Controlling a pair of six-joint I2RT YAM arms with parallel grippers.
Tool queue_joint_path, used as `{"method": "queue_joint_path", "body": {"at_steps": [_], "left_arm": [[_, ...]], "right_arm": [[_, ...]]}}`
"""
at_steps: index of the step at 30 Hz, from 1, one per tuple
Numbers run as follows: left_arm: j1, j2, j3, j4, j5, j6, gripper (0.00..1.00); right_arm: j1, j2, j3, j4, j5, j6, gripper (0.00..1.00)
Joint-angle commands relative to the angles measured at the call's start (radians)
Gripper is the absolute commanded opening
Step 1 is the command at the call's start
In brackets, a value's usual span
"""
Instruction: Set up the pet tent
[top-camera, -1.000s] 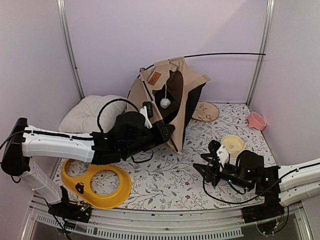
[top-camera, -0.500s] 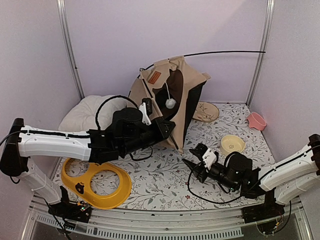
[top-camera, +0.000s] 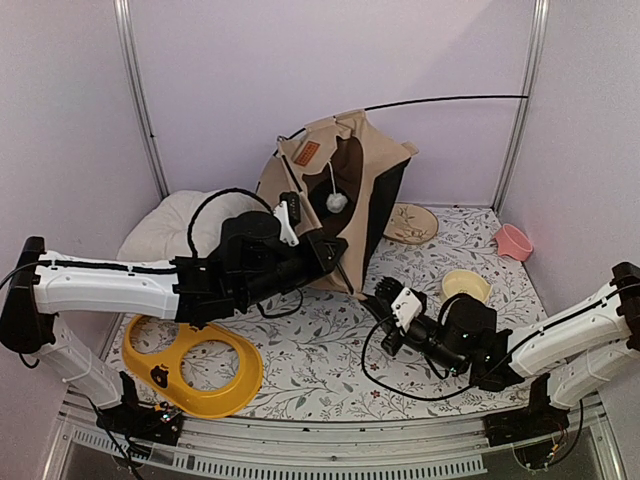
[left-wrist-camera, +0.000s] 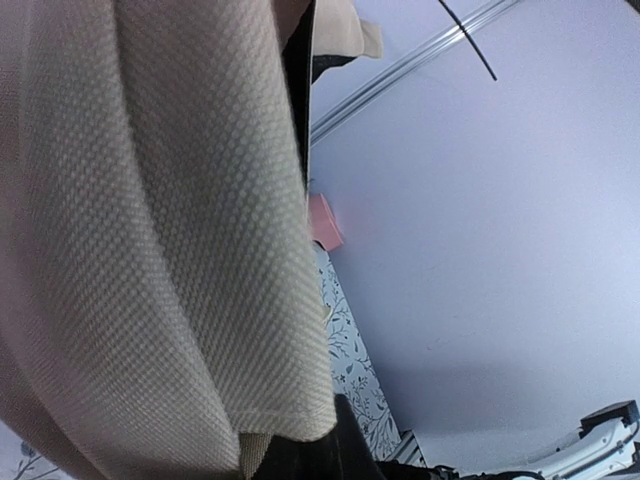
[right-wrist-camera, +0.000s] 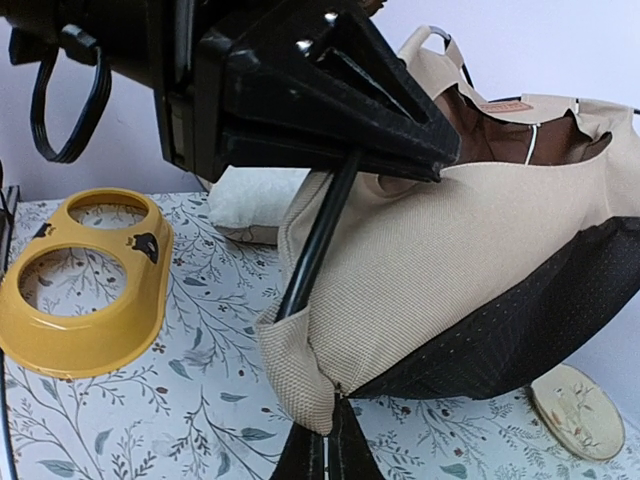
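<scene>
Left gripper (top-camera: 338, 250) is clamped on a thin black pole (right-wrist-camera: 315, 240) of the pet tent (top-camera: 350, 190), which leans half-raised at the back middle of the table (top-camera: 330, 350). The right gripper (top-camera: 385, 296) has its fingers pressed together at the tent's lower front corner, but whether it pinches the hem I cannot tell. The brown label patch (top-camera: 308, 153) sits high on the canvas, its lettering too small to read. A white pom-pom (top-camera: 336, 202) hangs in the dark doorway. Left of the tent lie a white pillow (top-camera: 170, 228) and a yellow tray (top-camera: 240, 375), the cloth showing through its two holes. To the right sit a round disc (top-camera: 412, 223), a pale bowl (top-camera: 466, 285) and a pink cup (top-camera: 514, 241).
</scene>
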Motion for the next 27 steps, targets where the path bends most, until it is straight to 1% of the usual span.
{"method": "queue_joint_path", "body": {"at_steps": [1,7,11,18,21,27], "left_arm": [[0.004,-0.016,0.014,0.01,0.013,0.027,0.0],[0.004,0.004,0.003,0.039,-0.011,0.023,0.0],[0.003,0.023,0.006,0.045,-0.026,0.027,0.0],[-0.013,0.033,-0.012,0.067,-0.116,0.028,0.0],[-0.018,0.048,0.002,0.077,-0.132,0.045,0.0],[-0.044,0.074,0.009,0.054,-0.154,0.081,0.0]], "right_arm": [[0.017,-0.017,0.047,-0.022,-0.003,0.002,0.0],[0.079,-0.006,0.09,-0.069,0.022,-0.031,0.0],[0.091,-0.018,0.115,-0.113,0.026,-0.002,0.0],[0.097,-0.026,0.18,-0.25,-0.027,0.046,0.0],[0.104,-0.026,0.2,-0.277,-0.053,0.058,0.0],[0.093,-0.061,0.236,-0.329,0.012,0.091,0.0]]}}
